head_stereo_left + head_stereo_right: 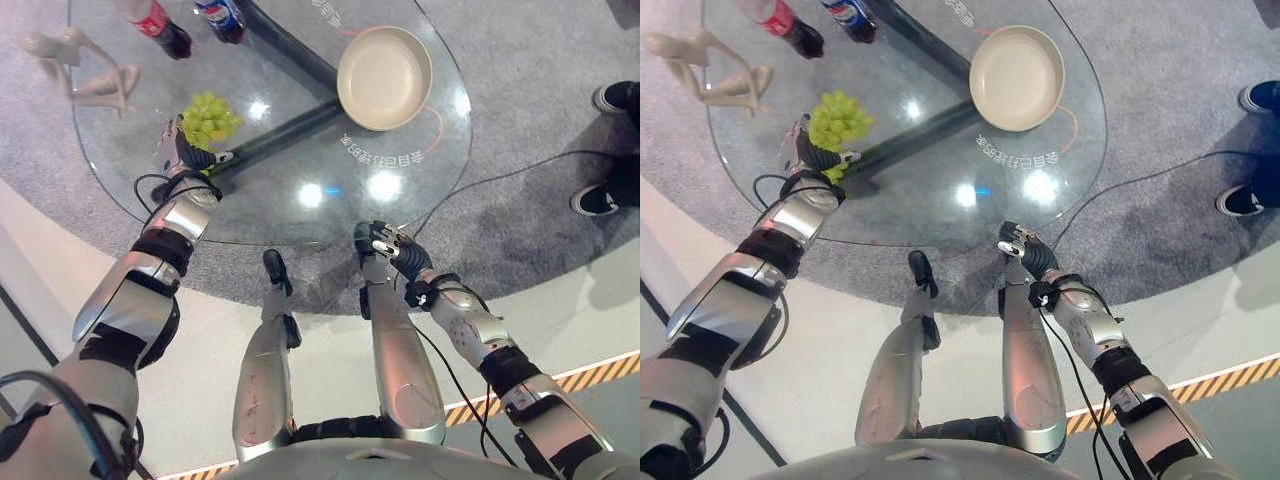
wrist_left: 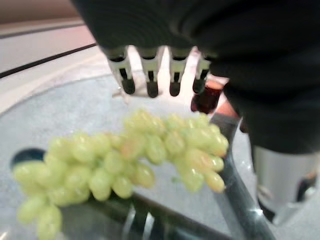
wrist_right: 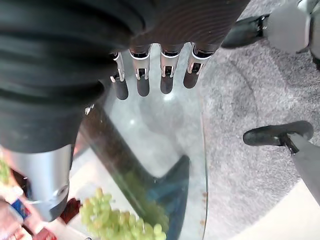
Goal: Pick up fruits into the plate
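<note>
My left hand (image 1: 178, 150) sits at the grape bunch (image 1: 208, 119), fingers straight and apart over it, thumb not closed; in the wrist view the fingertips (image 2: 150, 87) hang just past the far side of the grapes, nothing gripped yet. My right hand (image 1: 392, 250) idles at the table's near rim, about 5 o'clock from the bunch, fingers straight and holding nothing.

Step in hand, as I judge it: close on the bunch. Best to curl fingers and thumb under the thick middle of the cluster, not the loose tail, so berries don't shed.

Plate (image 1: 385, 78) is empty, well apart at about 2 o'clock from the grapes. Glass table (image 1: 300, 215) is open between them. Two bottles (image 1: 160, 27) stand at 12 o'clock near the far rim; a pale figurine (image 1: 75, 70) at 10 o'clock. Near rim lies close behind my wrist
</note>
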### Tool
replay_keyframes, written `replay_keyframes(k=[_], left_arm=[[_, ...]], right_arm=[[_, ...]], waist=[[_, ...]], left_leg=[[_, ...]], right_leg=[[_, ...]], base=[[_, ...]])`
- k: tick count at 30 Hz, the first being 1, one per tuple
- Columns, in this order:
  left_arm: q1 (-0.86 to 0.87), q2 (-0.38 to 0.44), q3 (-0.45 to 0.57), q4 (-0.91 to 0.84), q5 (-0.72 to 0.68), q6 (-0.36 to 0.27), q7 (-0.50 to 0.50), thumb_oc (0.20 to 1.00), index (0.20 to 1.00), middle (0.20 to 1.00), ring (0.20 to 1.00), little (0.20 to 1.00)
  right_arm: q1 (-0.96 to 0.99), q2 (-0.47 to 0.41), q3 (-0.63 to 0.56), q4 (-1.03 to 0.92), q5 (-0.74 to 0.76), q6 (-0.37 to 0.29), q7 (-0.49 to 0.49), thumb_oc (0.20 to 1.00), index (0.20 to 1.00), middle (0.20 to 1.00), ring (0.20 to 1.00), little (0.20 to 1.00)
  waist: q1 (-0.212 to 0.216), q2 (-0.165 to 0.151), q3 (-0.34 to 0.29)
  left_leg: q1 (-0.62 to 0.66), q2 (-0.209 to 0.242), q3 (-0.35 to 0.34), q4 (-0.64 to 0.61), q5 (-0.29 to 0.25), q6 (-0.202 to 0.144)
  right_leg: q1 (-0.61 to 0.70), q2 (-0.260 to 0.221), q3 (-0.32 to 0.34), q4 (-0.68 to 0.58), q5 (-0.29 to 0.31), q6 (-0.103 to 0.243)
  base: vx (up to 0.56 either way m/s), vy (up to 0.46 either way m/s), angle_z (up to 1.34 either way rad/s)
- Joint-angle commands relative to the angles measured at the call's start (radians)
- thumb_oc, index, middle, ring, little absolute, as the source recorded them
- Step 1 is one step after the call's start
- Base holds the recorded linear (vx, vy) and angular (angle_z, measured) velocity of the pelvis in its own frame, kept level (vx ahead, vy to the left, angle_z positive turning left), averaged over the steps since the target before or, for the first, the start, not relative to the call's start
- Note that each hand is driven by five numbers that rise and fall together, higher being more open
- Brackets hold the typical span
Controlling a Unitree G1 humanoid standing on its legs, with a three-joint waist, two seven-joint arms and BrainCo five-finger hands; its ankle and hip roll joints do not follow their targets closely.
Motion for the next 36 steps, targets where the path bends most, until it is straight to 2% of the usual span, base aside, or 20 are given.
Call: replay_keyframes(k=[1, 7, 13, 18, 26, 30, 36], left_arm=[[-0.055, 0.054, 0.026, 0.096, -0.022, 0.016, 0.065, 1.0, 1.0, 1.0, 1.0, 1.0], [-0.122, 0.061, -0.01, 0.176, -0.004, 0.055, 0.082, 1.0, 1.0, 1.0, 1.0, 1.0], [-0.151, 0.065, -0.062, 0.223, 0.097, 0.156, 0.086, 1.0, 1.0, 1.0, 1.0, 1.0], [-0.162, 0.074, -0.081, 0.238, 0.116, 0.187, 0.111, 1.0, 1.0, 1.0, 1.0, 1.0], [-0.13, 0.099, -0.059, 0.187, 0.167, 0.219, 0.217, 1.0, 1.0, 1.0, 1.0, 1.0], [-0.095, 0.112, -0.025, 0.165, 0.119, 0.253, 0.256, 1.0, 1.0, 1.0, 1.0, 1.0], [-0.044, 0.122, 0.02, 0.144, 0.064, 0.241, 0.314, 1.0, 1.0, 1.0, 1.0, 1.0]], right_arm=[[0.029, 0.054, 0.031, -0.044, 0.045, -0.043, -0.002, 1.0, 1.0, 1.0, 1.0, 1.0], [0.036, 0.056, 0.043, -0.067, 0.077, -0.081, -0.001, 1.0, 1.0, 1.0, 1.0, 1.0], [0.04, 0.063, 0.051, -0.086, 0.115, -0.115, 0.007, 1.0, 1.0, 1.0, 1.0, 1.0], [0.033, 0.063, 0.059, -0.089, 0.132, -0.127, 0.007, 1.0, 1.0, 1.0, 1.0, 1.0], [0.041, 0.072, 0.057, -0.085, 0.144, -0.144, 0.006, 1.0, 1.0, 1.0, 1.0, 1.0], [0.047, 0.078, 0.05, -0.094, 0.134, -0.143, -0.003, 1.0, 1.0, 1.0, 1.0, 1.0], [0.05, 0.084, 0.04, -0.098, 0.125, -0.139, -0.008, 1.0, 1.0, 1.0, 1.0, 1.0]], waist=[[-0.001, -0.071, -0.03], [-0.013, -0.095, -0.03], [-0.013, -0.11, -0.03], [-0.011, -0.117, -0.03], [0.009, -0.106, -0.03], [0.022, -0.098, -0.03], [0.036, -0.09, -0.03]], left_leg=[[-0.101, -0.061, -0.016, 0.167, -0.132, 0.038], [-0.178, -0.067, -0.019, 0.211, -0.143, 0.038], [-0.239, -0.077, -0.03, 0.239, -0.151, 0.044], [-0.255, -0.079, -0.035, 0.239, -0.149, 0.044], [-0.268, -0.093, -0.058, 0.229, -0.142, 0.047], [-0.271, -0.1, -0.07, 0.225, -0.137, 0.048], [-0.27, -0.101, -0.079, 0.218, -0.134, 0.049]], right_leg=[[-0.037, 0.094, -0.036, 0.103, -0.117, -0.046], [-0.108, 0.106, -0.041, 0.133, -0.118, -0.053], [-0.163, 0.113, -0.046, 0.155, -0.115, -0.057], [-0.179, 0.115, -0.048, 0.152, -0.107, -0.058], [-0.19, 0.113, -0.054, 0.142, -0.098, -0.059], [-0.191, 0.11, -0.06, 0.139, -0.095, -0.059], [-0.191, 0.106, -0.068, 0.14, -0.097, -0.059]], base=[[0.0, -0.071, -0.05], [-0.02, -0.058, -0.03], [-0.03, -0.053, 0.0], [-0.02, -0.023, 0.03], [-0.01, -0.01, 0.02], [-0.01, 0.005, 0.03], [-0.01, 0.007, 0.07]])
